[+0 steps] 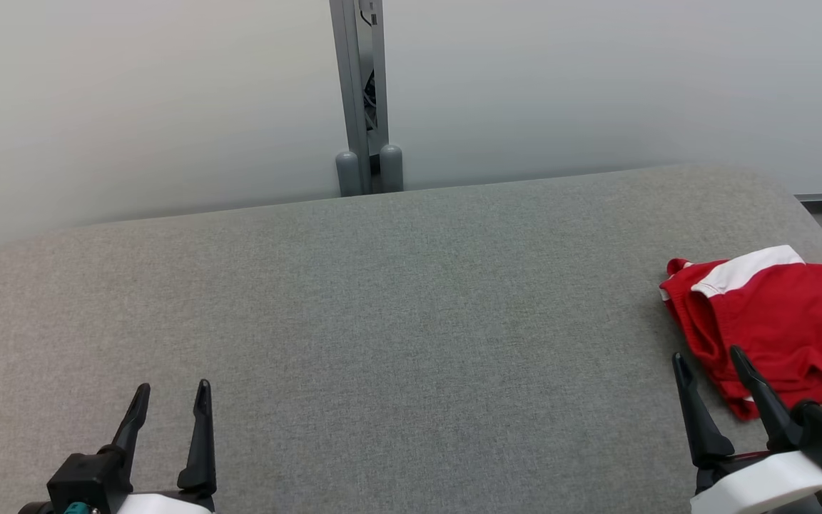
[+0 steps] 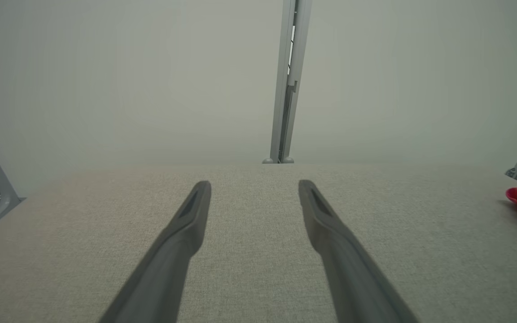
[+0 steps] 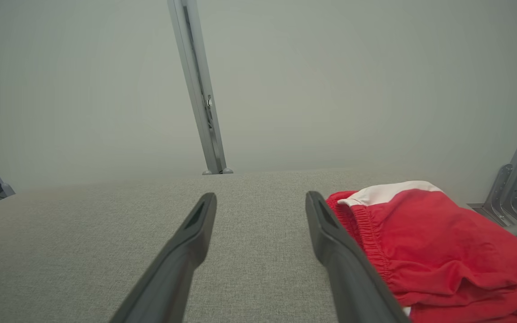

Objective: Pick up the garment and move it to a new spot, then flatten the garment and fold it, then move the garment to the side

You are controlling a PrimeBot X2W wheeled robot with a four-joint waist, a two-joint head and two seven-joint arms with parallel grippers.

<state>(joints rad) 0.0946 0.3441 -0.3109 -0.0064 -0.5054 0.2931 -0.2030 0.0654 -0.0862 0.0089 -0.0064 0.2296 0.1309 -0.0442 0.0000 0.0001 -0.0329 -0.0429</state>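
A grey fabric table (image 1: 397, 300) with rounded corners meets a pale wall (image 1: 133, 107), with a metal post (image 1: 357, 93) rising at 12 o'clock. The red garment (image 1: 789, 314) lies bunched at 3 o'clock, just beside the right gripper (image 1: 707, 355). That gripper and the left gripper (image 1: 173, 389) at 7 o'clock both stand wide and empty.

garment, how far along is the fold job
The red garment lies in a folded-looking stack at the table's right edge, so folding and moving aside look done. Nothing in hand: left hand and right hand are open, empty. Little seems left.
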